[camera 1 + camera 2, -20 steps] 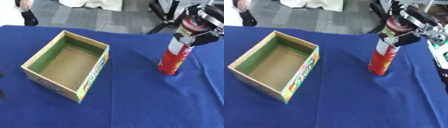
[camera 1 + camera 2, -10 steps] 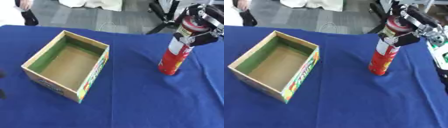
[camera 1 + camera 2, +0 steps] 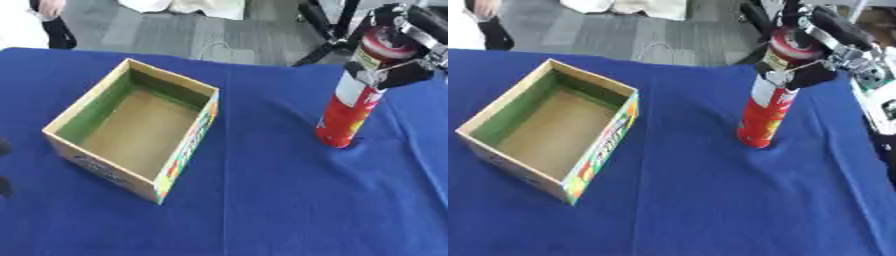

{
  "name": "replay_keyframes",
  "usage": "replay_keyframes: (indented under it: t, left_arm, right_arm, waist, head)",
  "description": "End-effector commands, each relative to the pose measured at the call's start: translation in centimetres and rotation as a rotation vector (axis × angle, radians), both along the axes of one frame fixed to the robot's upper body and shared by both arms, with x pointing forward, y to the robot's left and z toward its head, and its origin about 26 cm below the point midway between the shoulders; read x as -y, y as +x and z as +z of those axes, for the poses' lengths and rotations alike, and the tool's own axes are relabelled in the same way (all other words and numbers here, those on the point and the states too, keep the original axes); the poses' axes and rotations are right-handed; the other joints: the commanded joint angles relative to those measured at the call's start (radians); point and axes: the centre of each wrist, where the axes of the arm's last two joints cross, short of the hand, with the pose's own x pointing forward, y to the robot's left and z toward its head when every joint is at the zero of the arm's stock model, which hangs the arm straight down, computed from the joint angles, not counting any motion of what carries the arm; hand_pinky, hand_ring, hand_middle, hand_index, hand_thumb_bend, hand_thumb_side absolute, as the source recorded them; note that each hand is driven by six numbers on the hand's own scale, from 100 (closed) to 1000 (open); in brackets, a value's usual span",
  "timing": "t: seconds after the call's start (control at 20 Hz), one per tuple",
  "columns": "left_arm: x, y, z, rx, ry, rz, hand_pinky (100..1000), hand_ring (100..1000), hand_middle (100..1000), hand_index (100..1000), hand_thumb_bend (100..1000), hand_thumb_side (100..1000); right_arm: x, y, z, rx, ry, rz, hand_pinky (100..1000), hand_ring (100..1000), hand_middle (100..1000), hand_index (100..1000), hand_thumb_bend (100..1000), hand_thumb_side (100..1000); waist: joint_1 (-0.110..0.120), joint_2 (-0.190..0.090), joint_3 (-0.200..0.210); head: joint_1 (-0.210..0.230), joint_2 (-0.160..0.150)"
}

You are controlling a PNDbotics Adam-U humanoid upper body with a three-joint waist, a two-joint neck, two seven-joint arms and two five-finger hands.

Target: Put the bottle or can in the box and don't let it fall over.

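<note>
A tall red can with a white band near its top stands on the blue table, right of centre and leaning slightly right. My right hand comes down from the upper right and is curled round the can's upper part, thumb in front across the white band. The open cardboard box, green inside with a colourful printed side, sits empty on the left half of the table. At the left edge a dark bit of my left hand shows; its fingers cannot be made out.
The blue cloth covers the table. Beyond its far edge lies grey floor with a black stand and a white cable. A white part of my right arm shows at the right edge of the view.
The can and my right hand stay in nearly the same place. The box has not moved.
</note>
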Motion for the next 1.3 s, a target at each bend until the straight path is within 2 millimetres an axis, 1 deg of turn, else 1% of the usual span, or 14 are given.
replay_keyframes:
  t: [0.05,0.4,1.05,1.2,1.3]
  left_arm:
    - [-0.1,-0.2,0.7,0.025,0.021,-0.002,364,763,662,711,183,841]
    - [-0.2,-0.3,0.7,0.020,0.026,0.000,364,762,655,700,181,838]
    - [-0.3,-0.3,0.7,0.018,0.030,-0.001,365,761,655,699,179,832]
    - [-0.3,-0.3,0.7,0.018,0.032,-0.002,365,761,655,698,183,835]
    - [-0.3,-0.3,0.7,0.018,0.035,-0.001,365,759,655,699,177,829]
  right_arm:
    - [-0.2,-0.2,0.4,-0.011,-0.054,-0.002,100,100,100,144,100,100]
    - [-0.4,-0.8,2.6,-0.006,-0.078,0.010,100,100,100,143,100,100]
    - [-1.6,-1.7,5.8,0.079,0.073,0.049,100,100,100,143,100,100]
    - [-2.1,-2.0,6.7,0.105,0.120,0.074,100,100,100,144,100,100]
    - [-2.9,-2.2,7.7,0.128,0.145,0.103,100,100,100,142,100,100]
  waist:
    - [0.003,-0.013,0.001]
    - [0.001,-0.021,-0.003]
    - [-0.001,-0.032,-0.008]
    - [-0.002,-0.034,-0.008]
    - [-0.003,-0.036,-0.007]
  head:
    - [0.000,0.002]
    - [0.002,0.009]
    - [0.003,0.015]
    - [0.003,0.017]
    - [0.001,0.021]
